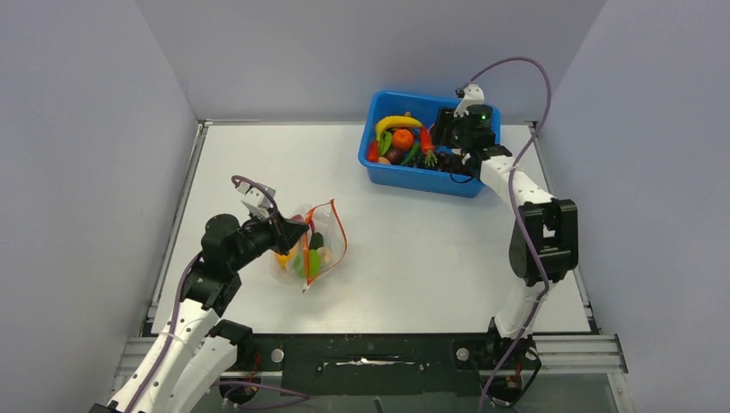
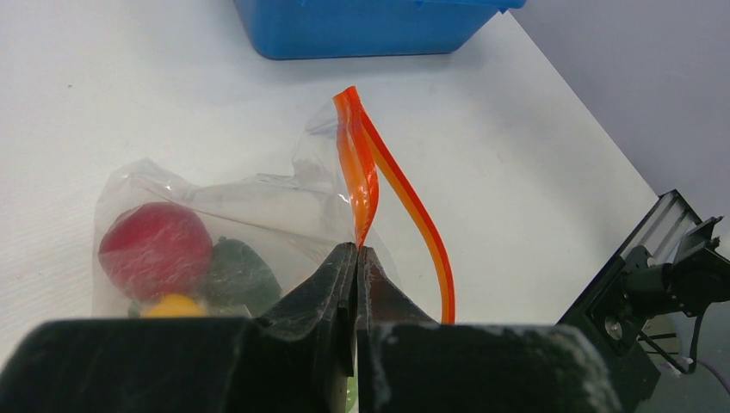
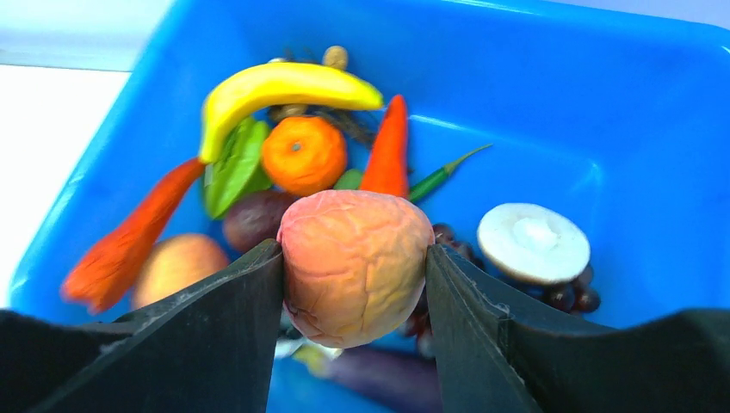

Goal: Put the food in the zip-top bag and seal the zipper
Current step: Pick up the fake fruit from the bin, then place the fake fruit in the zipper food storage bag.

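Observation:
The clear zip-top bag lies left of centre on the table, its mouth open and its orange-red zipper standing in a loop. Inside it are a red apple, a dark green piece and a yellow piece. My left gripper is shut on the bag's near zipper edge and holds it up. My right gripper is over the blue bin, shut on a wrinkled peach held above the other food.
The blue bin stands at the back right with a banana, an orange, a carrot, a red chilli, a white mushroom, grapes and several more pieces. White walls enclose the table on three sides.

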You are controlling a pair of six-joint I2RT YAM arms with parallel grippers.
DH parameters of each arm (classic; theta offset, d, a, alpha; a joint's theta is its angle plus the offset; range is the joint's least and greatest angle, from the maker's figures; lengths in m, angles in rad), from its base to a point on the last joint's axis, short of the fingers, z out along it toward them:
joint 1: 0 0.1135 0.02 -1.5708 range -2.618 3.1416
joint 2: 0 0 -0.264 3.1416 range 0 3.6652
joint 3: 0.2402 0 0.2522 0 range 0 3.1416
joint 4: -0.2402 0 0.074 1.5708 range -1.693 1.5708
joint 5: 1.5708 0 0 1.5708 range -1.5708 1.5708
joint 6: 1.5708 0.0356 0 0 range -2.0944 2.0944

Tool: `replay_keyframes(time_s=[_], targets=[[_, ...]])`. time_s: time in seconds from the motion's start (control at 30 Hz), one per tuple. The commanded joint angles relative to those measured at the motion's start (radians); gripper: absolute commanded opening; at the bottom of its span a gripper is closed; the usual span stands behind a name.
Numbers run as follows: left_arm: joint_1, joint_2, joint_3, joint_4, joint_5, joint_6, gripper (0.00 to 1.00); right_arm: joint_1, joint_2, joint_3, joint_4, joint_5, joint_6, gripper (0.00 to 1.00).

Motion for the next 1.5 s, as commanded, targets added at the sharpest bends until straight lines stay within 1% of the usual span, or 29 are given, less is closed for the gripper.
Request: replay_keyframes(time_s=[0.0,0.17,0.3,0.43,0.57,0.67,0.87,0.93,0.97,1.1,1.23,1.37,1.47], targets=[[0.004,-0.008,0.007,0.053,0.016,0.005,0.0,0.056,-0.204,-0.119,0.062,-0.066,0.029,0.39],[0.003,-0.014,0.007,0.053,0.017,0.005,0.0,0.121,-0.354,-0.276,0.105,-0.146,0.101,0.39],[0.002,-0.021,0.004,0.054,0.012,0.003,0.0,0.207,-0.468,-0.392,0.15,-0.184,0.128,0.4],[0.003,-0.02,0.004,0.053,0.009,0.002,0.0,0.29,-0.553,-0.495,0.198,-0.272,0.163,0.4],[0.003,-0.014,0.005,0.054,0.011,0.001,0.0,0.391,-0.623,-0.547,0.208,-0.269,0.16,0.4],[0.004,-0.011,0.007,0.054,0.012,0.001,0.0,0.465,-0.654,-0.592,0.269,-0.273,0.193,0.4],[0.003,-0.01,0.004,0.059,0.011,-0.006,0.0,0.614,-0.636,-0.613,0.334,-0.198,0.226,0.4],[0.004,-0.009,0.003,0.058,0.011,-0.006,0.0,0.649,-0.602,-0.592,0.324,-0.18,0.232,0.41],[0.003,-0.01,0.003,0.057,0.012,-0.007,0.0,0.662,-0.573,-0.566,0.292,-0.168,0.234,0.41],[0.003,-0.012,0.001,0.057,0.01,-0.007,0.0,0.681,-0.506,-0.524,0.27,-0.183,0.249,0.46],[0.002,-0.01,0.002,0.057,0.008,-0.007,0.0,0.689,-0.46,-0.491,0.246,-0.195,0.257,0.48],[0.003,-0.006,0.002,0.057,0.008,-0.007,0.0,0.691,-0.441,-0.475,0.231,-0.203,0.259,0.57],[0.003,-0.006,0.003,0.056,0.009,-0.007,0.0,0.693,-0.44,-0.472,0.233,-0.211,0.267,0.61]])
